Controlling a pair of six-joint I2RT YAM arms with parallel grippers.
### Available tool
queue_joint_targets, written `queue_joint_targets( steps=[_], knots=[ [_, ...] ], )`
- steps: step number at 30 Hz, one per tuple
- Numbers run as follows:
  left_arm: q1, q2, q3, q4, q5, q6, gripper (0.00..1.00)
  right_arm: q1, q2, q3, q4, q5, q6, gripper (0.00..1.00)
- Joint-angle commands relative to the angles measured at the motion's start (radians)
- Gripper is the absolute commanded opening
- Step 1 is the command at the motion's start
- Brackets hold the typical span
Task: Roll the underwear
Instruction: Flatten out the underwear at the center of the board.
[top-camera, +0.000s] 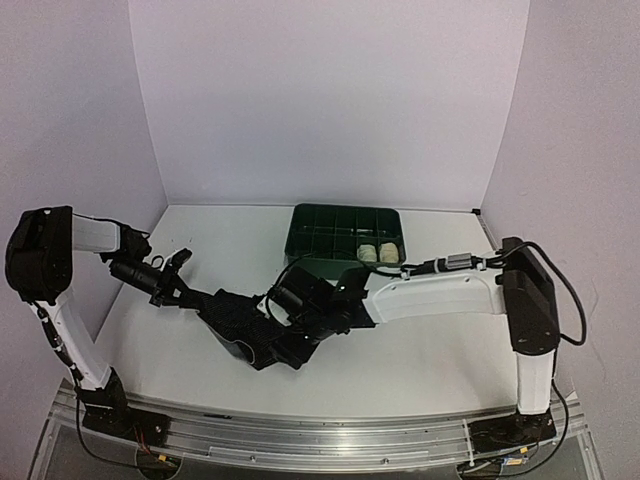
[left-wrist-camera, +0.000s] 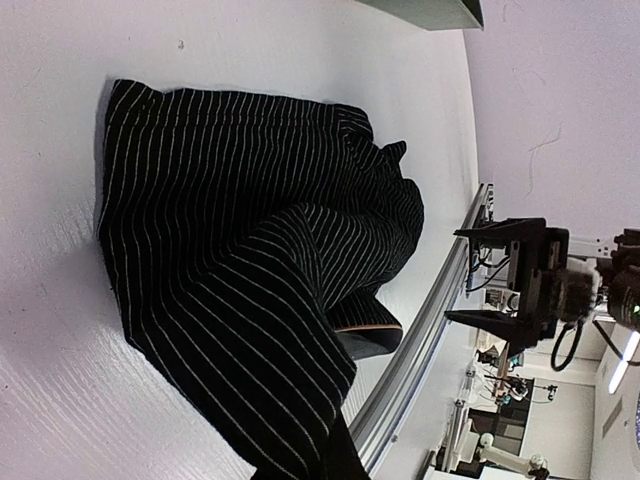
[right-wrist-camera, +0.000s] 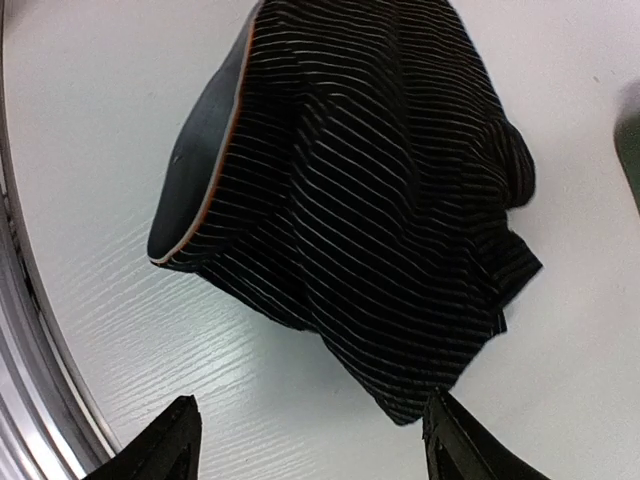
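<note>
Black pinstriped underwear (right-wrist-camera: 370, 200) just beyond the right gripper (right-wrist-camera: 310, 445), fingers (right-wrist-camera: 175, 440) spread

Left arm (top-camera: 70, 330): rises from the near-left base to a high elbow at the far left. The forearm then slopes right and down toward the table.

Left gripper (top-camera: 178, 285): low over the table, left of centre. Jaws closed, pinching an edge of the black striped underwear (top-camera: 232, 322).

Right arm (top-camera: 440, 292): stands upright from the near-right base and bends sharply at the top. The white forearm runs left, almost level, to the table's middle.

Right gripper (right-wrist-camera: 315, 450): angled downward, both dark fingertips (right-wrist-camera: 175, 440) spread wide apart. It sits near the left gripper.
</note>
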Motion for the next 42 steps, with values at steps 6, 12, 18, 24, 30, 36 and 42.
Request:
queue_joint_targets(
  steps=[6, 12, 18, 24, 30, 36, 42],
  knots=[
    [-0.002, 0.002, -0.008, 0.018, 0.016, 0.018, 0.0, 0.08, -0.014, -0.002, 0.22, 0.056, 0.285, 0.55],
    [-0.002, -0.007, -0.008, 0.015, 0.019, 0.021, 0.0, 0.13, 0.11, 0.081, 0.201, 0.218, 0.228, 0.73],
    [-0.002, -0.001, -0.006, 0.013, 0.021, 0.023, 0.0, 0.13, 0.181, 0.13, 0.196, 0.295, 0.217, 0.78],
    [-0.002, -0.007, -0.003, 0.011, 0.021, 0.022, 0.0, 0.13, 0.262, 0.183, 0.183, 0.282, 0.223, 0.51],
    [0.001, -0.001, 0.013, 0.001, 0.028, 0.018, 0.0, 0.128, 0.25, 0.19, 0.182, 0.315, 0.188, 0.02],
    [0.051, 0.037, 0.25, -0.104, 0.11, -0.021, 0.0, 0.041, 0.136, 0.258, 0.177, 0.307, -0.012, 0.0],
    [0.105, 0.094, 0.673, -0.241, 0.221, -0.134, 0.0, -0.157, 0.061, 0.48, 0.117, 0.183, -0.234, 0.0]
  ],
)
